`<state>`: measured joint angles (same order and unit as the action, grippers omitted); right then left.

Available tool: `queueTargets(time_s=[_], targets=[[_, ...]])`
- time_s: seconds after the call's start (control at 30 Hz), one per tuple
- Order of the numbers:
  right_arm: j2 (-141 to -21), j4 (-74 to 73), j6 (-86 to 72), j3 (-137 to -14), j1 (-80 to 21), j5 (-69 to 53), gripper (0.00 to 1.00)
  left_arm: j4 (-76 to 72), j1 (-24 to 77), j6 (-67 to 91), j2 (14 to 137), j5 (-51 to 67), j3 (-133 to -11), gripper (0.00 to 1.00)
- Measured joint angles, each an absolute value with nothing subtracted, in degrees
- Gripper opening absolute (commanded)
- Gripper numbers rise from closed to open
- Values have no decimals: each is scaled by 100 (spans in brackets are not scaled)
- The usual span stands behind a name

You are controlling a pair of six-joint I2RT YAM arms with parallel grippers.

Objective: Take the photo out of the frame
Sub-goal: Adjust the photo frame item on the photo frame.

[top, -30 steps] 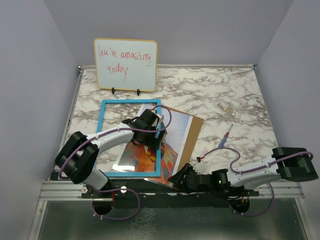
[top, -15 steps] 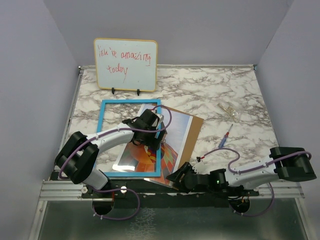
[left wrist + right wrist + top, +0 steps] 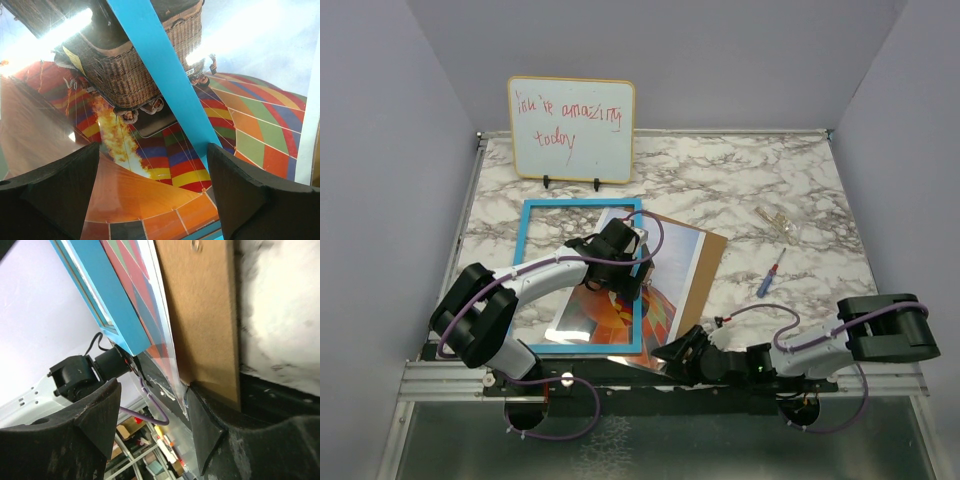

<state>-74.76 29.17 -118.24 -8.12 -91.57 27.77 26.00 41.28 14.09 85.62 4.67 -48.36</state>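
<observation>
From above, the frame point(image 3: 582, 203) lies flat on the table point(image 3: 750, 180). The photo point(image 3: 663, 305) pokes out from under its right side, on top of the brown board point(image 3: 700, 260). The left gripper point(image 3: 623, 262) hangs over the frame's right rim. The right gripper point(image 3: 678, 352) is low at the near edge, by the photo's corner. A whiteboard point(image 3: 570, 128) and a screwdriver point(image 3: 772, 272) are well away.

In the left wrist view, the fingers point(image 3: 55, 190) are wide apart and hold nothing. The blue rim runs under the right one.

In the right wrist view, the fingers point(image 3: 95, 415) are apart too. The photo's thin edge is between them, not pinched. The board sits right beside it, so a grab may catch both. If nothing holds the frame down, it may slide along. A hard pull could tear the paper.
</observation>
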Motion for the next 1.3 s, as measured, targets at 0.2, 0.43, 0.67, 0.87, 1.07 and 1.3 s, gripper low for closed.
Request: queueTargets(time_s=[0.2,0.43,0.67,0.87,1.07,1.3], targets=[[-6945,3223,-11323,-333,-9155,3177,63,2596,4134,1409,8562,464,-4836,86],[-6707,3159,-10877,-237,-8886,3332,63,2596,4139,1409,8552,449,-4836,86],[-7096,2617,-10995,-795,-8722,3232,63,2596,4139,1409,8552,447,-4836,86],[-7616,3988,-10954,-381,-8691,3218,61,2596,4139,1409,8552,445,-4836,87],[-7913,4237,-10121,-648,-8331,2790,50,2615,4152,1409,8493,381,-4829,88],[-8058,5054,-9559,-152,-7999,2543,21,2692,4176,1435,8119,19,-4705,93]])
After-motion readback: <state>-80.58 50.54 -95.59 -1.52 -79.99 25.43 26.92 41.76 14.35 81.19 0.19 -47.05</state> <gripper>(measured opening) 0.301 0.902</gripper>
